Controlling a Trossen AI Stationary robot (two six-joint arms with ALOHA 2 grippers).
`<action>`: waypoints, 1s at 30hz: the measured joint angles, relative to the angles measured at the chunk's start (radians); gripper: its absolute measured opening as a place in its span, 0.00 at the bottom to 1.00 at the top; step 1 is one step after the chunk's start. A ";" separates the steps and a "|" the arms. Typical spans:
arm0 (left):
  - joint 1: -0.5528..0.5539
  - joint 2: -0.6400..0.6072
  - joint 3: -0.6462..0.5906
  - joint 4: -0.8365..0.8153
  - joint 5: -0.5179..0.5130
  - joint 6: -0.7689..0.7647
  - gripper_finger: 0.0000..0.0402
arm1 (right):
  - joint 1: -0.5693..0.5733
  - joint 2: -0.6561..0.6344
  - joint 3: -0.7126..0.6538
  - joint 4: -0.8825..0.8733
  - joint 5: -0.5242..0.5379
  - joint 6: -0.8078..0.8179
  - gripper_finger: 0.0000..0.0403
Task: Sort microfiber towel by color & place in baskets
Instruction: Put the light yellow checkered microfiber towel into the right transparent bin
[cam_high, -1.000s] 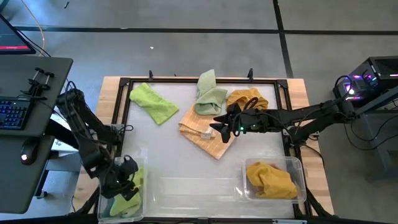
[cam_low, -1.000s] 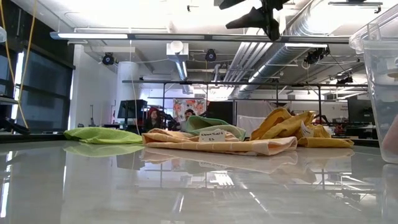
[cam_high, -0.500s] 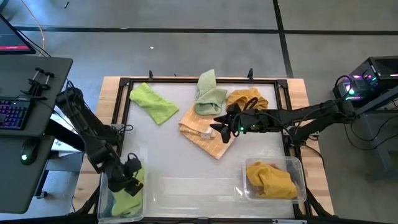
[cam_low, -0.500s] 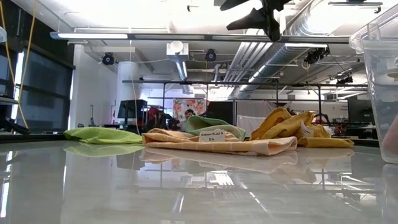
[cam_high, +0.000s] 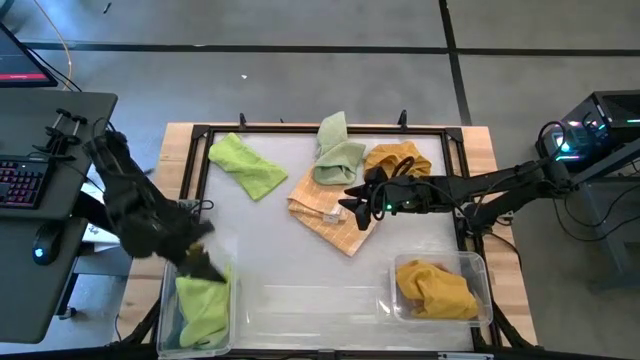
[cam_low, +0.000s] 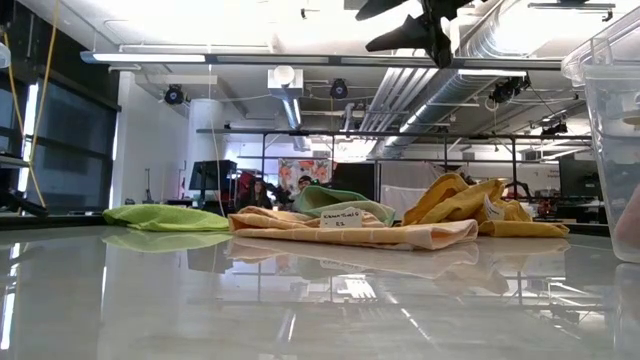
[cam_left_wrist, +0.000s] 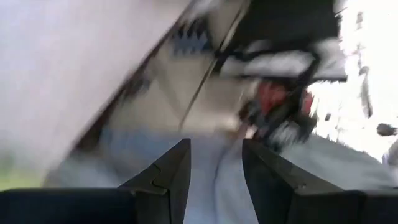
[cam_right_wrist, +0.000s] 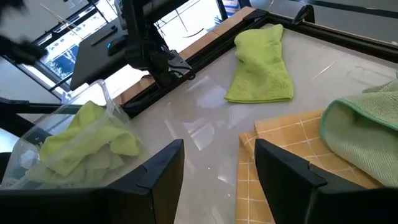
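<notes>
- Done: a lime towel (cam_high: 203, 310) lies in the left basket (cam_high: 168, 322), a yellow towel (cam_high: 435, 288) in the right basket (cam_high: 482, 270).
- Left: four towels on the table (cam_high: 290, 270).
- Left gripper (cam_high: 205, 263) and right gripper (cam_high: 350, 200) are both parted, empty.

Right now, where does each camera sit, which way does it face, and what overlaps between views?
High view: overhead, straight down; both arms, left gripper above the green-filled basket, right gripper over the checked cloth.
Low view: tabletop level, across the towels into the room; the right gripper hangs above.
Left wrist view: blurred; its open fingers.
Right wrist view: past open fingers toward the flat green towel and green-filled basket.
Shared: high and right wrist views both show that towel.
</notes>
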 joint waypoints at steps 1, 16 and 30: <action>0.012 -0.001 0.027 0.001 -0.060 0.069 0.32 | 0.000 0.000 0.000 -0.001 0.000 0.002 0.47; 0.227 0.010 0.106 0.334 -0.664 1.180 0.32 | 0.000 0.000 0.000 0.020 0.044 0.167 0.47; 0.596 0.078 0.105 0.015 -0.319 1.032 0.32 | 0.000 0.000 0.000 0.036 0.144 0.312 0.47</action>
